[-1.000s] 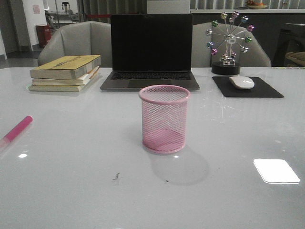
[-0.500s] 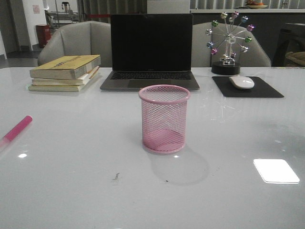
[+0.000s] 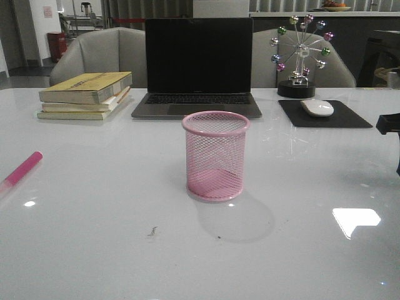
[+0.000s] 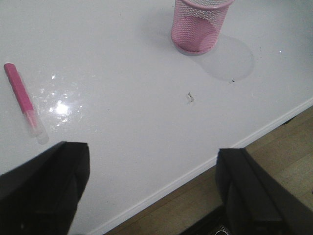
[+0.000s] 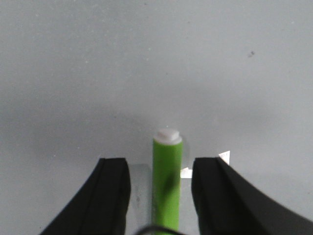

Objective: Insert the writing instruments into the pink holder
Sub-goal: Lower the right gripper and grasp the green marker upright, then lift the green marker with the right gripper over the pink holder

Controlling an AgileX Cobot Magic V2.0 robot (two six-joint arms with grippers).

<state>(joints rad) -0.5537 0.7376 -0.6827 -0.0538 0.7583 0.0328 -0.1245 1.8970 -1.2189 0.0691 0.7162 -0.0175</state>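
The pink holder (image 3: 215, 156) stands upright in the middle of the table, with nothing inside it; it also shows in the left wrist view as the holder (image 4: 199, 24). A pink pen (image 3: 21, 170) lies flat near the table's left edge, seen from the left wrist as the pen (image 4: 22, 100). My left gripper (image 4: 152, 161) hangs open over the table's front edge, well short of the pink pen. The lime green pen (image 5: 166, 181), whitish tip away from the wrist, lies on the table between the fingers of my open right gripper (image 5: 161, 169), with a gap on each side.
An open laptop (image 3: 197, 69) stands behind the holder. A stack of books (image 3: 86, 95) is at the back left, a mouse (image 3: 317, 107) on a black pad and a ferris-wheel ornament (image 3: 300, 56) at the back right. Part of my right arm (image 3: 389, 123) shows at the right edge.
A dark part of my right arm has come into the front view at the right edge. The bright reflection on the table near it has shrunk. Holder and pink pen have not moved.
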